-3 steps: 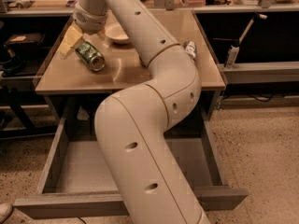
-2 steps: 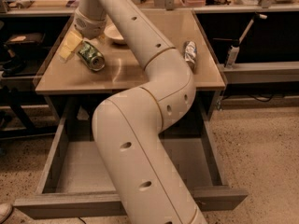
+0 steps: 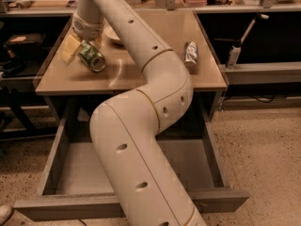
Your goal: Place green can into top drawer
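The green can (image 3: 92,58) is tilted over the left part of the tan table top (image 3: 131,76), silver end towards me. My gripper (image 3: 84,51) hangs from the wrist just above it and is closing around the can, one yellowish finger (image 3: 69,48) to its left and the other behind it. The top drawer (image 3: 77,171) is pulled open below the table's front edge. Its grey bottom is bare where I see it. My arm crosses over its middle and hides part of it.
A silver-white can (image 3: 190,55) lies on its side at the table's right. A pale shallow dish (image 3: 112,32) sits behind the gripper. Dark shelving stands at both sides. A speckled floor lies to the right of the drawer.
My arm's upper link and elbow have swung left, uncovering the silver-white can. The gripper and the green can have stayed almost in the same place.
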Controlling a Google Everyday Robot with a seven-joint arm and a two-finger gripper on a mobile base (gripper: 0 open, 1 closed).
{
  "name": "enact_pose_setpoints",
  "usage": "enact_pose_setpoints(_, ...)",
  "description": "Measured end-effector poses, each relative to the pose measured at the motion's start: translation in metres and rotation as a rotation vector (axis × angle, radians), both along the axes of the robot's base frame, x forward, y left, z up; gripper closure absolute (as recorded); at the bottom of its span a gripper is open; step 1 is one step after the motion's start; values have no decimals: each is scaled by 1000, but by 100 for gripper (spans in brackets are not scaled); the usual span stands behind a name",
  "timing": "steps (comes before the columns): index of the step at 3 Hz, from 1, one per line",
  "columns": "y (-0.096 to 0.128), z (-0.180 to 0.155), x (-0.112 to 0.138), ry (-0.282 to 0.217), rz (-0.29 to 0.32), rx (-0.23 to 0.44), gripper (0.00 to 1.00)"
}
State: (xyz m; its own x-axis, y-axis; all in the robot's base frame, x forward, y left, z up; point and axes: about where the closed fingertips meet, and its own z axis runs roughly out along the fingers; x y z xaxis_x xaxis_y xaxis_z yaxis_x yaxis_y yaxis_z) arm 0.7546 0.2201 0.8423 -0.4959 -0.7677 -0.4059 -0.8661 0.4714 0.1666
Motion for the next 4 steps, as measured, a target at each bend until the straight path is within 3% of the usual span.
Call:
enact_pose_setpoints(3, 6, -2, 5, -12, -5, 13, 89)
enact_pose_setpoints(4, 6, -2, 5, -12, -5, 14, 100)
